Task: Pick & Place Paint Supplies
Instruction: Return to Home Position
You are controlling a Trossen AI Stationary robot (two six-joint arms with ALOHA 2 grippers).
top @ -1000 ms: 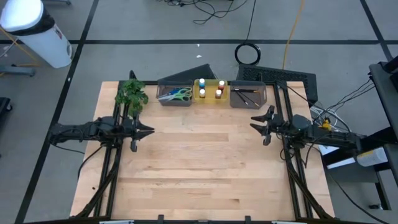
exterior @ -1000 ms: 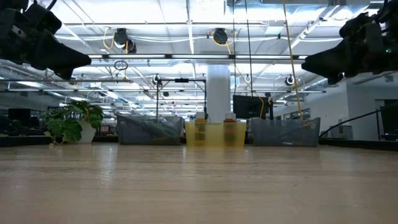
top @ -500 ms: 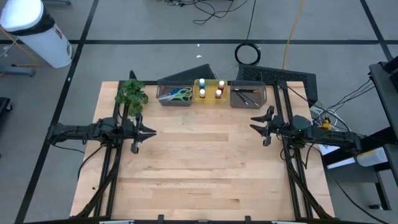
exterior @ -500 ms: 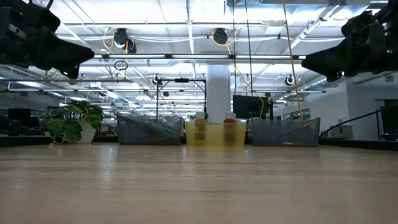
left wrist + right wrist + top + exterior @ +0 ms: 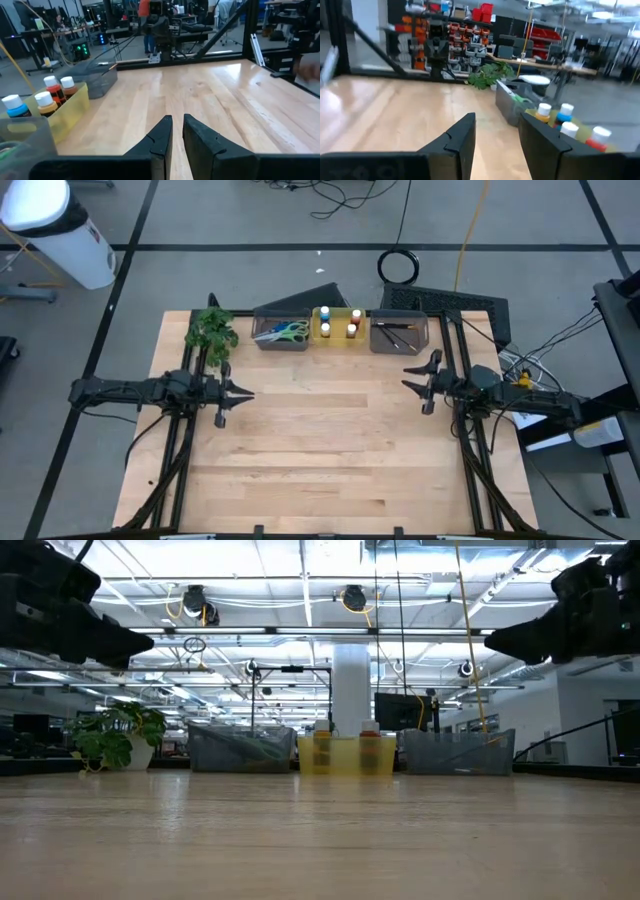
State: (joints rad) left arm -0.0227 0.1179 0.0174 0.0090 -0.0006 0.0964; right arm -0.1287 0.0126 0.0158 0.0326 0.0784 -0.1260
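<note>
The paint supplies lie in three bins along the table's far edge. Scissors with yellow-green handles are in a grey bin. White-capped paint bottles stand in a yellow bin. Dark brushes lie in a second grey bin. My left gripper hangs above the table's left side, open by a narrow gap, and holds nothing. My right gripper hangs above the right side, open and empty. The bottles also show in the left wrist view and the right wrist view.
A green leafy plant stands at the far left corner. Bare wooden tabletop stretches between the two arms and toward the near edge. Dark arm frames run along both sides of the table.
My left arm has sunk a little and stretched out flatter, so its gripper has come slightly lower and toward the table's middle. The bins and supplies have stayed where they were.
</note>
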